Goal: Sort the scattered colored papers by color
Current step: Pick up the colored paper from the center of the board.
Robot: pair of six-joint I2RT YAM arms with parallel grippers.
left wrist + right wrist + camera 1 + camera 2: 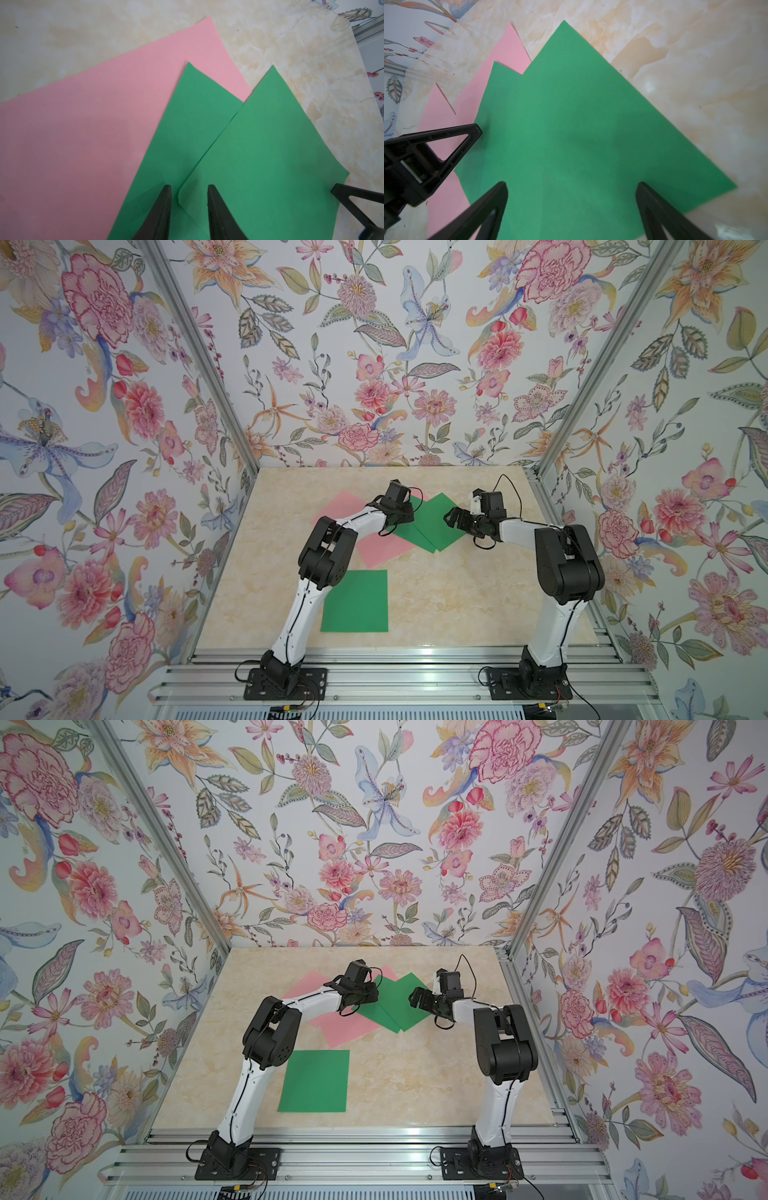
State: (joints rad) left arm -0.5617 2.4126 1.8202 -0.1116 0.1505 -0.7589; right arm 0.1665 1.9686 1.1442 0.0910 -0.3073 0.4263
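Left arm (299,614) and right arm (557,626): white links, black joints, thin black cables.

Bare table (457,597) between arms, lower centre-right of frame in both top views: open passage. Elbow of left arm (328,547) overhangs upper left corner of lone green sheet (361,605). Mid-frame, left gripper (403,517) and right gripper (451,519) crowd paper pile (430,531); narrow gap between. Flowered walls (124,489) close both sides.

marbled tabletop (457,593), flowered walls (374,344)
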